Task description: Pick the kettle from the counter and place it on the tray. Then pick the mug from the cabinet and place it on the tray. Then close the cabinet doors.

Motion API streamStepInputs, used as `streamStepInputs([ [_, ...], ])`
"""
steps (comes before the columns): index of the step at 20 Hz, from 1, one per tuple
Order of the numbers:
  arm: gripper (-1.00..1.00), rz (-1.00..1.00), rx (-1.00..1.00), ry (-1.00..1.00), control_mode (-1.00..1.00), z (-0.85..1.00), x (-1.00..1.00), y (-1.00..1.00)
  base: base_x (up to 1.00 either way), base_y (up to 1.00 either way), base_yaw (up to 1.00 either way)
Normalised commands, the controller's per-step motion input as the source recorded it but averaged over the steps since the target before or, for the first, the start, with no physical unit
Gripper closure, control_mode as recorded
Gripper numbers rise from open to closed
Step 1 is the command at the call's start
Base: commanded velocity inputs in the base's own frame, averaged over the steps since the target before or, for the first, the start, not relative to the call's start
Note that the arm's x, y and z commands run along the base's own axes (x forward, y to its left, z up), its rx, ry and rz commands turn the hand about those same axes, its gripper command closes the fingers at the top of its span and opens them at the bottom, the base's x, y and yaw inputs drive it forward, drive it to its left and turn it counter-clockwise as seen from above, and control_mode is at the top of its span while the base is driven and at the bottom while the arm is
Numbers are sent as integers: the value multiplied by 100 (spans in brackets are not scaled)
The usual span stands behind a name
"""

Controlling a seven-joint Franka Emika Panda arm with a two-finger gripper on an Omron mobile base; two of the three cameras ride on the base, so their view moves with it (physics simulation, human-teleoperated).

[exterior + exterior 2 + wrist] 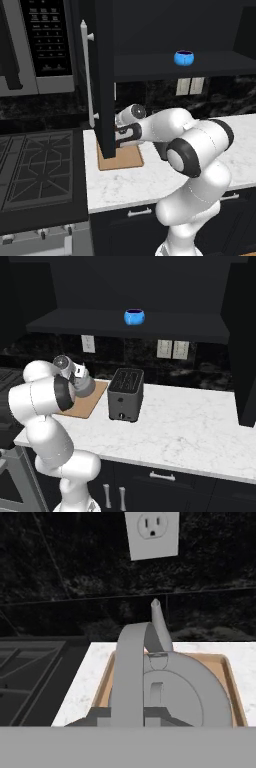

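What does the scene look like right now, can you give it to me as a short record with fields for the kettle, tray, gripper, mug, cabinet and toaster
kettle: grey kettle over the tray, its loop handle up between the fingers
tray: tan tray on the white counter, near the stovetop
gripper: gripper shut on kettle handle
mug: blue mug on the cabinet shelf
cabinet: cabinet door open
toaster: black toaster on the counter beside the tray
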Motion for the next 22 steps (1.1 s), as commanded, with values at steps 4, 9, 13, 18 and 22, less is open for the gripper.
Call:
streamStepInputs([
  [4,100,0,-1,0,-100,-10,41,14,0,0,0],
  [9,100,2,-1,0,-100,-13,43,10,0,0,0],
  [13,100,3,0,2,-100,-17,34,12,0,0,0],
  [18,100,10,0,0,-100,-16,26,12,0,0,0],
  [22,100,11,0,1,-100,-10,9,2,0,0,0],
])
